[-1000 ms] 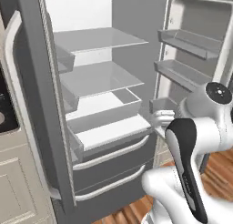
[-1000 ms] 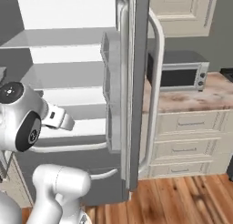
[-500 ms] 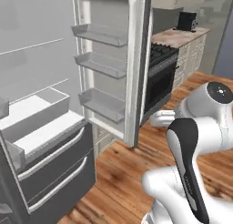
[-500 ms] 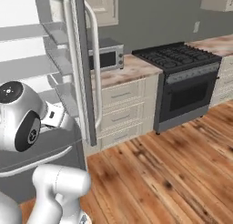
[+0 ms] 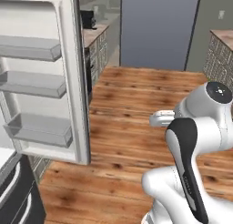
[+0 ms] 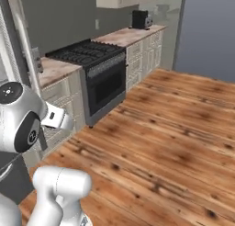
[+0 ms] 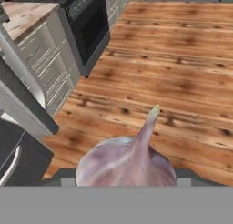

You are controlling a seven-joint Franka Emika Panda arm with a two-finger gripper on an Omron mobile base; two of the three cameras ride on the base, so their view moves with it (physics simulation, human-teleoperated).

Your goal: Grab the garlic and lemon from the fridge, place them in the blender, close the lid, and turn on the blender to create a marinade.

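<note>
The garlic [image 7: 127, 161], a pinkish-white bulb with a thin pointed tip, sits right at the bottom of the hand view. My gripper [image 7: 125, 181] is shut on it, with only the finger ends showing either side of the bulb. The fridge [image 5: 73, 82] stands at the left of the left base view, its door swung open and its clear door bins [image 5: 38, 129] bare. Its door edge [image 7: 22, 100] also runs down the left of the hand view. The lemon, the blender and the lid are out of view.
A black stove with an oven [image 6: 98, 78] stands between pale cabinets under a stone counter [image 6: 128, 34] with a dark toaster [image 6: 140, 19]. Wooden floor [image 6: 174, 128] spreads ahead to a grey wall [image 5: 159, 27]. More cabinets [image 5: 220, 54] stand at the far right.
The whole picture has swung away from the fridge interior toward the kitchen floor and stove, so the base has turned. The gripper's hold looks unchanged.
</note>
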